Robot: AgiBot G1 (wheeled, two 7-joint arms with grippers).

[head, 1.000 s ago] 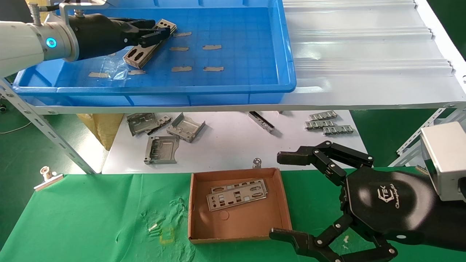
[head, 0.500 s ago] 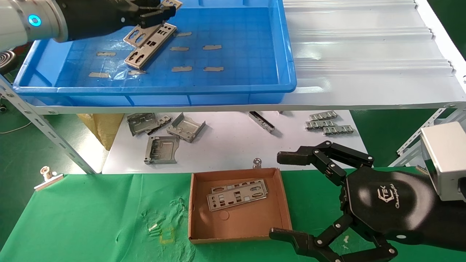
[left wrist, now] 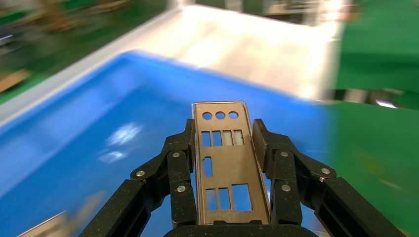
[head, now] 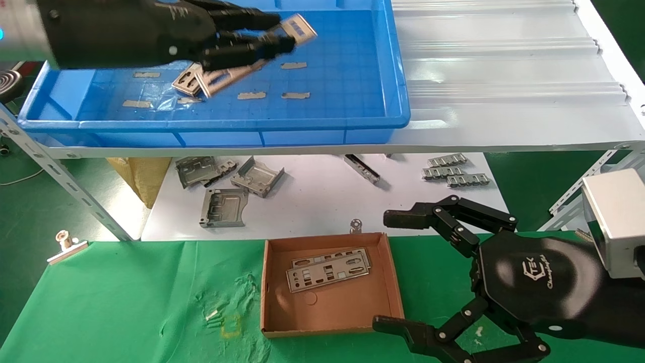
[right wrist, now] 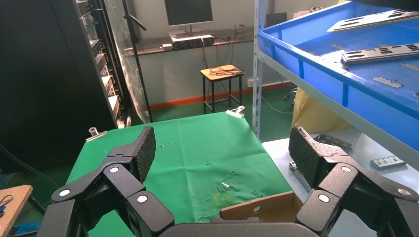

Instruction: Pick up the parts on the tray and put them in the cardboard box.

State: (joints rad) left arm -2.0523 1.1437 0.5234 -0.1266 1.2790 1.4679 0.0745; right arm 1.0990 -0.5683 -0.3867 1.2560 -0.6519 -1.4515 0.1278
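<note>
My left gripper (head: 279, 33) is shut on one part (head: 301, 25), a flat silver plate with punched holes, held in the air over the blue tray (head: 302, 123). In the left wrist view the plate (left wrist: 227, 168) lies lengthwise between the black fingers (left wrist: 183, 158). At least one more part (head: 194, 83) lies on the tray floor under the arm. The cardboard box (head: 332, 307) sits on the green cloth below with two parts (head: 327, 272) inside. My right gripper (head: 385, 270) hangs open and empty just right of the box.
The tray stands on a white corrugated shelf (head: 504, 75) with a slanted metal strut (head: 65, 186). Under the shelf, folded grey brackets (head: 227, 186) and ridged strips (head: 453, 174) lie on a white sheet. A metal clip (head: 65, 242) pins the green cloth at the left.
The left gripper has lifted one plate off the pile in the tray and swung it to the right, rising nearer the head camera. The right arm has not moved.
</note>
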